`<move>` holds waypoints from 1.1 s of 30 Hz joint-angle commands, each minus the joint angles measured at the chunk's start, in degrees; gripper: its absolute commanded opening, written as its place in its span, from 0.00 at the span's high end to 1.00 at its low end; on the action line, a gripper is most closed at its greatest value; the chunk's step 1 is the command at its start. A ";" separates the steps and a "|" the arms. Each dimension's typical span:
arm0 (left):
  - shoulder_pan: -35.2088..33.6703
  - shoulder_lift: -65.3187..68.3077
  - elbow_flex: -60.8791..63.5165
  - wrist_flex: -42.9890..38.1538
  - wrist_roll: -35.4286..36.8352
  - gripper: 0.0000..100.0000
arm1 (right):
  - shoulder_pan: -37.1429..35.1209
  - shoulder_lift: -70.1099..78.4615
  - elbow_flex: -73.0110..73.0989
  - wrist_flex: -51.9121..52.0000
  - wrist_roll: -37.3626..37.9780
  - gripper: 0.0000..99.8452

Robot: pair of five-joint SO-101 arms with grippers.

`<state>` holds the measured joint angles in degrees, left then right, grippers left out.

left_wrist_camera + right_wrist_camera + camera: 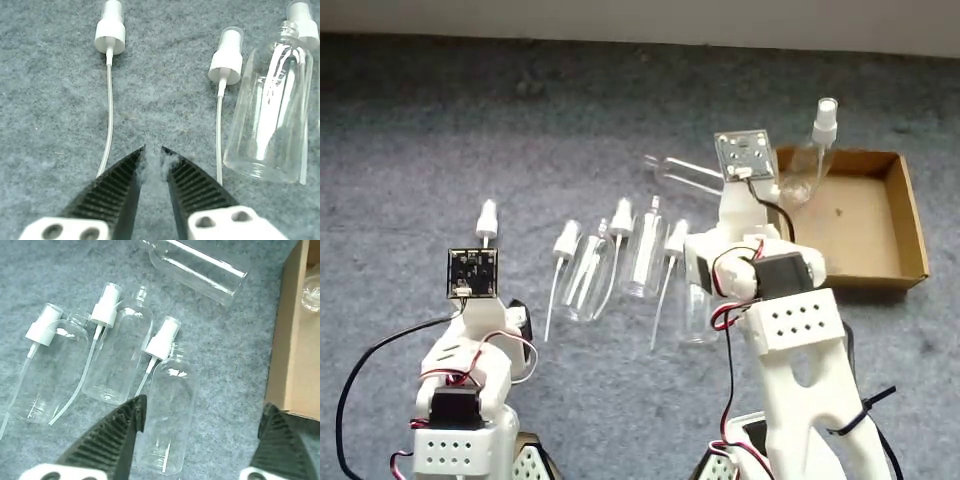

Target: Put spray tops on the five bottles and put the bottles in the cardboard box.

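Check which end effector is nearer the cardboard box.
Right. The right end effector is beside the cardboard box; the left end effector is well away, by loose spray tops.

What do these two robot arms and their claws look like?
Both the left arm and right arm are white plastic shells dotted with small round holes, with black motor blocks at the joints and red, black and white wires looping between. The left gripper and right gripper have black, ribbed, pointed fingers on white mounts.

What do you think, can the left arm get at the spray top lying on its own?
Probably yes: the left gripper is beside the tube of that spray top, bare carpet between, and the nearest bottle lies off to one side.
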<state>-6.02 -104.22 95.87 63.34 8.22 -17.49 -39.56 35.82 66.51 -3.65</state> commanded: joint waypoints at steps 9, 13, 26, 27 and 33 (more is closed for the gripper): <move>0.92 -0.40 1.19 -0.88 0.18 0.99 | -0.92 15.25 -21.93 14.73 -4.04 0.68; 0.84 -0.40 1.19 -0.88 0.18 0.99 | -0.92 24.66 -28.70 16.40 -4.04 0.68; 0.92 -0.40 1.19 -0.88 0.18 0.99 | -1.63 39.87 -28.79 15.96 -4.04 0.68; 0.92 -0.40 1.19 -0.88 0.18 0.99 | -2.33 41.01 -28.88 15.87 -4.22 0.68; 0.92 -0.40 1.19 -0.88 0.09 0.99 | -5.32 46.46 -29.23 14.37 -10.81 0.68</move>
<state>-6.02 -104.22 95.87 63.34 8.22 -21.45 6.51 10.42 81.71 -12.09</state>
